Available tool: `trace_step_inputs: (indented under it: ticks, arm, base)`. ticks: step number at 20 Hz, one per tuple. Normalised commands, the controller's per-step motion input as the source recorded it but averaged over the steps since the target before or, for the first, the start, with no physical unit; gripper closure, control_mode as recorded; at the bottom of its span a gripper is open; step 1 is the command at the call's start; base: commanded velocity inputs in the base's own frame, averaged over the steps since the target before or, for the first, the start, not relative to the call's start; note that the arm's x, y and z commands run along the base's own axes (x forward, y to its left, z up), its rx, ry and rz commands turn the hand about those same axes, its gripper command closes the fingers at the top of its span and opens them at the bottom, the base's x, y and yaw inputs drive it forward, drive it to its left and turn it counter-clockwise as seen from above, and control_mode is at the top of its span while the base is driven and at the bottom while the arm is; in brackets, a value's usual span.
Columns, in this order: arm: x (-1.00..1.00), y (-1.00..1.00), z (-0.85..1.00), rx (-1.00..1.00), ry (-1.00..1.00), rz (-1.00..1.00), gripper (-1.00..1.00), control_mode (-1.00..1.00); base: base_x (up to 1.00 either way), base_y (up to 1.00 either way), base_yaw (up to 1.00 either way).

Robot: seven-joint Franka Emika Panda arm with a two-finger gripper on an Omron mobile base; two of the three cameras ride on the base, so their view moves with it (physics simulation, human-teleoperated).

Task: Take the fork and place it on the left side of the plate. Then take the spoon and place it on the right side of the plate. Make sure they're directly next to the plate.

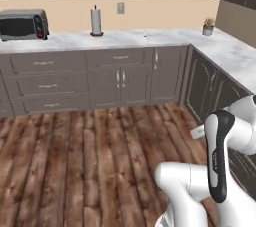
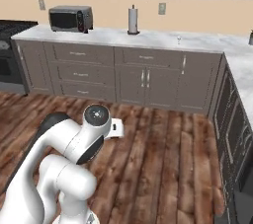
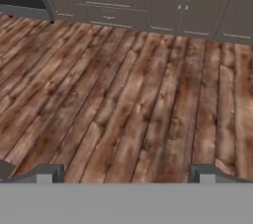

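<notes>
Facing a bank of grey cabinets (image 1: 100,78) across a wood-plank floor (image 1: 85,166), the white arm (image 1: 220,156) is folded low at the near edge of both base views, its dark-jointed elbow raised and the hand tucked down in front of the base. In the hand view the tool (image 3: 126,173) points out over the floor planks toward the cabinet doors, with its two dark fingertips (image 3: 47,172) standing far apart at the lower corners, jaws spread wide and nothing between them but bare floor. Along the back wall runs a pale marble tabletop (image 1: 125,38) that turns the corner and continues down the right side. On it, at the left end in the left base view, sits a silver toaster oven (image 1: 24,24); a paper towel roll (image 1: 96,21) stands upright further along, and a small potted plant (image 1: 208,26) sits near the corner. A wall outlet (image 1: 120,7) is just right of the roll. In the right base view a tiny clear object (image 2: 179,39), too small to identify, stands on the tabletop right of the roll, and a dark stove (image 2: 10,55) adjoins the cabinets at the far left. I cannot tell where the fork, the spoon or the plate are from these views.
</notes>
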Motion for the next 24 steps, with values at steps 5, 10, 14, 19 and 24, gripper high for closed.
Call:
trace_step_inputs:
  ticks: [5, 10, 14, 19, 24]
  arm:
    - [0.00, 0.00, 0.00, 0.00, 0.00, 0.00, -1.00, 1.00]
    - [0.00, 0.00, 0.00, 0.00, 0.00, 0.00, -1.00, 1.00]
    - [0.00, 0.00, 0.00, 0.00, 0.00, 0.00, -1.00, 1.00]
    - [0.00, 0.00, 0.00, 0.00, 0.00, 0.00, -1.00, 1.00]
    - [0.00, 0.00, 0.00, 0.00, 0.00, 0.00, -1.00, 1.00]
  base:
    - [1.00, -0.44, 0.00]
    - [1.00, -0.48, 0.00]
    - [1.00, -0.42, 0.00]
    - [1.00, -0.32, 0.00]
    - [1.00, -0.29, -0.01]
